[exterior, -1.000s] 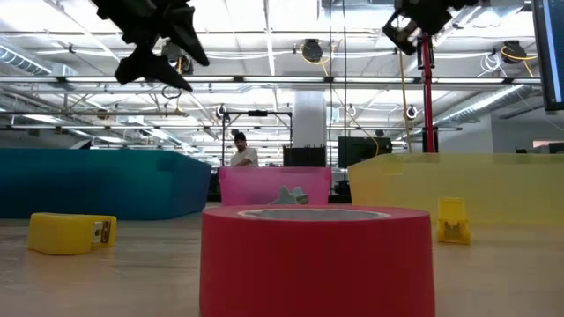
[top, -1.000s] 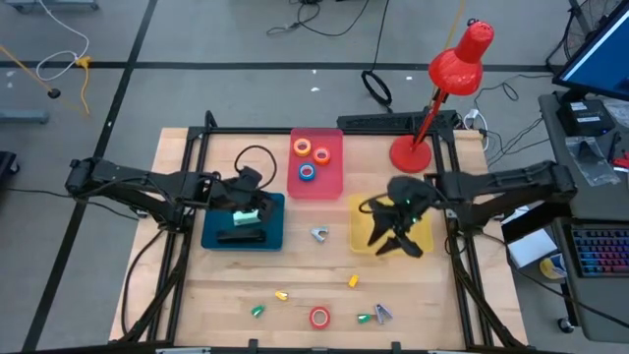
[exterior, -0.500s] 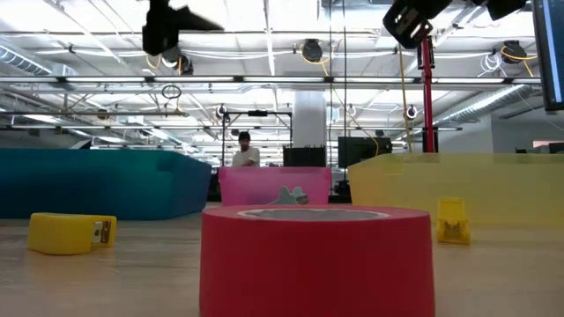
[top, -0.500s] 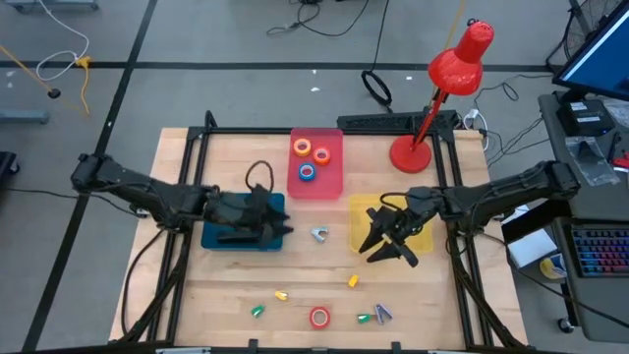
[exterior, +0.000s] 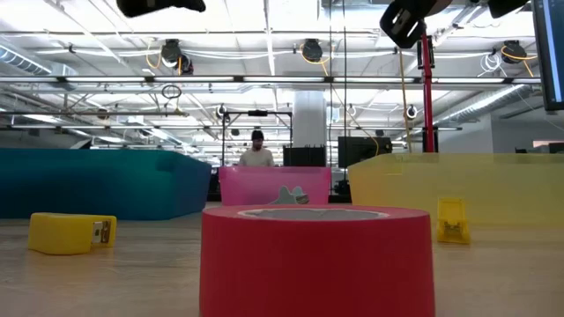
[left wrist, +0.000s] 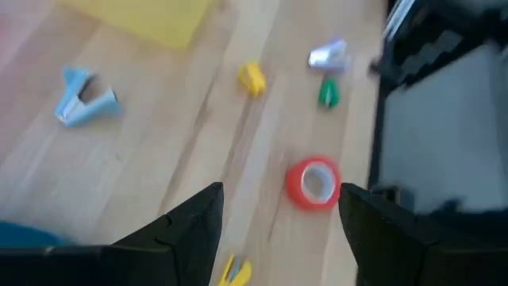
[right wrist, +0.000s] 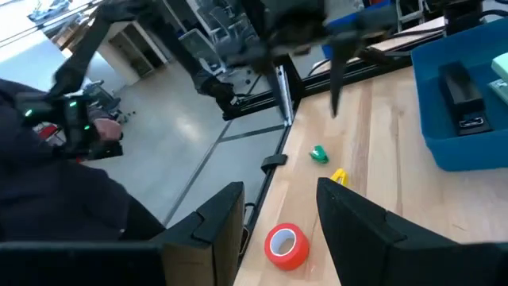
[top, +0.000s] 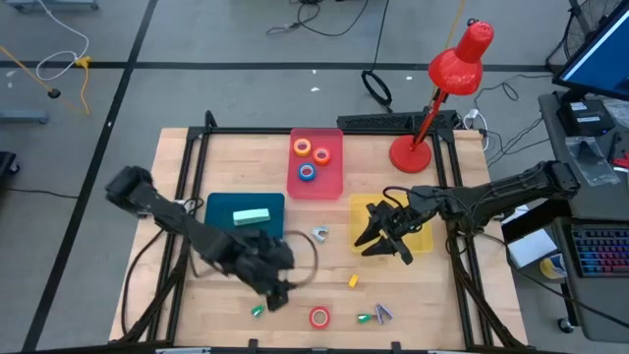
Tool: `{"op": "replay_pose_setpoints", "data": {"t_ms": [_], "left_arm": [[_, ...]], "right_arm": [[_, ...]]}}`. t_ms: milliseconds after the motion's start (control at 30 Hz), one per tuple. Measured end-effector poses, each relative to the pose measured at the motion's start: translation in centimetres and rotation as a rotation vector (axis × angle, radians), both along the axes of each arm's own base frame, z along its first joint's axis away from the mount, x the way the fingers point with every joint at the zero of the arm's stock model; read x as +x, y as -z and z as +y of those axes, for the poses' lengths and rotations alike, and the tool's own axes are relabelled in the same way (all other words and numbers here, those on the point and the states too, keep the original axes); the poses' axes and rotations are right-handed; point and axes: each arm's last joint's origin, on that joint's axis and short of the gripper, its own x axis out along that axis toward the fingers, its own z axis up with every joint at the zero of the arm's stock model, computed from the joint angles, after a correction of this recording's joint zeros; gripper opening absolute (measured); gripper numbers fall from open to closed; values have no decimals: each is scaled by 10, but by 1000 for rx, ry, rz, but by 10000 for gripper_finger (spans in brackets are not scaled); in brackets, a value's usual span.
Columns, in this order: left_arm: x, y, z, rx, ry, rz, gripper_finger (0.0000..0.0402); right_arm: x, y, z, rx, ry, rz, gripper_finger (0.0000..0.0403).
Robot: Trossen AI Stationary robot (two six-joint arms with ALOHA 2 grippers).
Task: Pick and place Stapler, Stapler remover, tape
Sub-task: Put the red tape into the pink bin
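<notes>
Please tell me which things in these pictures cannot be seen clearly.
- Yellow tray contents: high view, the right gripper covers them.
- Left gripper: high view, blurred.
- Small green piece: left wrist view, too blurred to identify.
- Pink tray contents: low view, its wall and the red tape hide them.

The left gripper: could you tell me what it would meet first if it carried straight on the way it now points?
Probably the red tape on the table: it lies just ahead of the open left gripper, between the fingers' lines. Depth is unclear, so this is a guess.

A red desk lamp [top: 454, 84] stands at the wooden counter's [top: 226, 295] far edge; a keyboard [top: 600, 254] sits beyond.
</notes>
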Motion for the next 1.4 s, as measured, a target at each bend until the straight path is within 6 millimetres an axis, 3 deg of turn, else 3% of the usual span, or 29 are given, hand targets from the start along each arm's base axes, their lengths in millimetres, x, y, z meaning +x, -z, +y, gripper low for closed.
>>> {"op": "replay_pose_setpoints", "data": {"t_ms": [100, 267, 600, 800, 1033, 1400], "left_arm": [[17, 1, -18, 59, 23, 105, 248], [50, 7, -45, 14, 19, 142, 248], [97, 59, -72, -126, -181, 248, 248], [103, 85, -73, -216, -332, 327, 248], [101, 86, -68, -226, -402, 367, 248], [99, 99, -75, -240, -361, 439, 248]], "right_arm": [[0, -1, 0, -4, -3, -10, 150], [0, -1, 0, -12, -10, -14, 150], [-3, -1, 4, -2, -164, -23, 150], [-3, -1, 4, 1, -197, -24, 150], [-3, 0, 4, -37, -206, -44, 150], [-3, 1, 4, -51, -209, -45, 150]]}}
